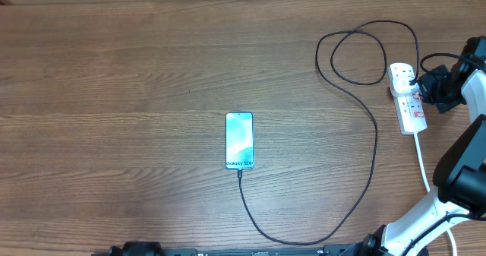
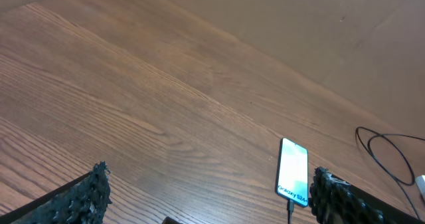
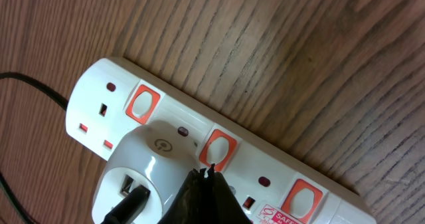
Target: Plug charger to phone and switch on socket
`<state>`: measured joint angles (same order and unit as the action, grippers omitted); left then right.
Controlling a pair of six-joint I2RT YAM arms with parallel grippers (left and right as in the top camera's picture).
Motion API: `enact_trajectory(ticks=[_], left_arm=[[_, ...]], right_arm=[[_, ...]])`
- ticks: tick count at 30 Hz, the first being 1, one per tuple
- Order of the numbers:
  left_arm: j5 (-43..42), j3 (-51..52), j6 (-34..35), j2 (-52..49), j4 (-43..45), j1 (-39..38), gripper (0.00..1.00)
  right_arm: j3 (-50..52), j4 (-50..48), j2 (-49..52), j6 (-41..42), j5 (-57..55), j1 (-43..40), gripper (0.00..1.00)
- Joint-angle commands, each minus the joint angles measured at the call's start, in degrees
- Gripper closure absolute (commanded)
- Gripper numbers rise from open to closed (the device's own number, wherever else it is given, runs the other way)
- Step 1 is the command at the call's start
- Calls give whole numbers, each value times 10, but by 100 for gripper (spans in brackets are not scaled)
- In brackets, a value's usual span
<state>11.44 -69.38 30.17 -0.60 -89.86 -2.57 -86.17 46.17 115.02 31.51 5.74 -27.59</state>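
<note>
The phone (image 1: pixel 239 140) lies face up mid-table, its screen lit and reading "Galaxy S24". The charger cable (image 1: pixel 371 146) is plugged into the phone's near end, loops right and runs up to the socket (image 1: pixel 408 96). A white adapter (image 3: pixel 143 167) sits in the socket, with the cable's black plug (image 3: pixel 123 205) in it. My right gripper (image 3: pixel 207 173) is shut, its tips touching the socket's middle orange switch (image 3: pixel 221 148). My left gripper (image 2: pixel 206 196) is open and empty, held well above table height.
The socket's thick white cord (image 1: pixel 422 163) runs toward the table's front right, beside my right arm's base. The charger cable forms loops (image 1: pixel 357 55) behind the socket. Bare wooden table (image 1: pixel 114 112) fills the left.
</note>
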Motion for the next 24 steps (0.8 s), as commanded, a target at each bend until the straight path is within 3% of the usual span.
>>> enact_trajectory(ticks=[1, 24], left_arm=[[7, -5, 14, 3, 1, 3, 0], [7, -5, 14, 3, 1, 3, 0]], right_arm=[[-16, -2, 3, 0, 4, 2, 96], [-16, -3, 18, 0, 8, 16, 96]])
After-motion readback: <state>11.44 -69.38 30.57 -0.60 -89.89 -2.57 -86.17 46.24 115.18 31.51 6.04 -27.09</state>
